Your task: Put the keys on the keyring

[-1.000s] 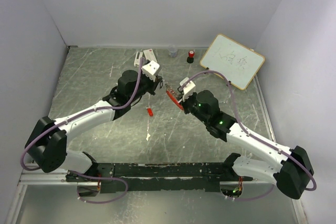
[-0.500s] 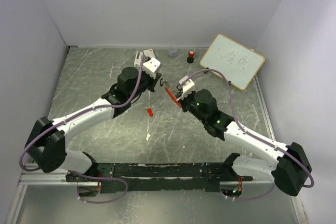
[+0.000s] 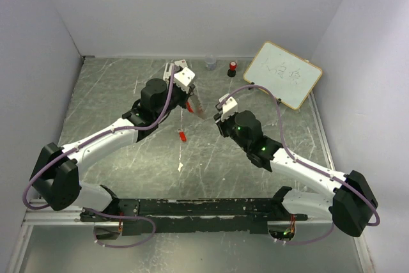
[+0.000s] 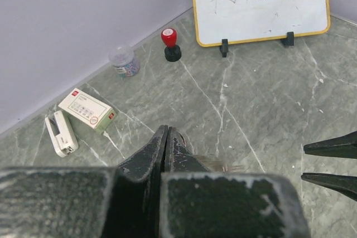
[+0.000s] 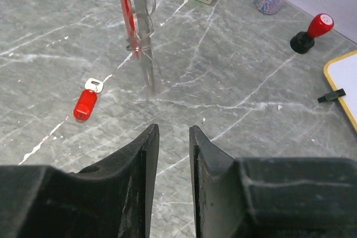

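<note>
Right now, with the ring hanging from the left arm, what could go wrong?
The thin silver keyring with its red oblong fob dangles from the shut left tool and looks blurred, so it may be swinging; threading would likely miss. The small silver key with the red tag lies flat on the table; the open right tool could skid it away rather than pinch it.

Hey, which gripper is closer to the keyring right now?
Left. The left gripper is shut on the keyring, which hangs below it. The right gripper is open and faces the keyring across a gap, not touching it.
</note>
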Controlling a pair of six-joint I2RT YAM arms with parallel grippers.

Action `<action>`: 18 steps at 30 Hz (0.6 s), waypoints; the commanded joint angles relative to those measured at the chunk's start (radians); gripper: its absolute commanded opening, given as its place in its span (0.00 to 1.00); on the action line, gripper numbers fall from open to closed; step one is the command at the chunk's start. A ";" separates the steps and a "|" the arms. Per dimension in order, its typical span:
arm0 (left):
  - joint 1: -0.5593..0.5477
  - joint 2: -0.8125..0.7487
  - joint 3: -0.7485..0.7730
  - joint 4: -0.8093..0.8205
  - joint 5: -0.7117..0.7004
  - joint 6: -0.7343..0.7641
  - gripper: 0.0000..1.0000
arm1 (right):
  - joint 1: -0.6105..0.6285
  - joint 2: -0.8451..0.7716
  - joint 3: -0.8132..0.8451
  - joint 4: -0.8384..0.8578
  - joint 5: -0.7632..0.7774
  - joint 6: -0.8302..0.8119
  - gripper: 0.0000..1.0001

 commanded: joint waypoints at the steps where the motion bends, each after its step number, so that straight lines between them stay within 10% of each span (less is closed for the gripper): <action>1: -0.004 -0.027 0.044 0.069 -0.005 0.035 0.07 | -0.002 -0.002 -0.016 0.013 0.038 0.009 0.29; 18: -0.019 -0.068 0.037 0.079 0.119 0.048 0.07 | -0.027 -0.097 -0.056 0.080 0.035 0.040 0.50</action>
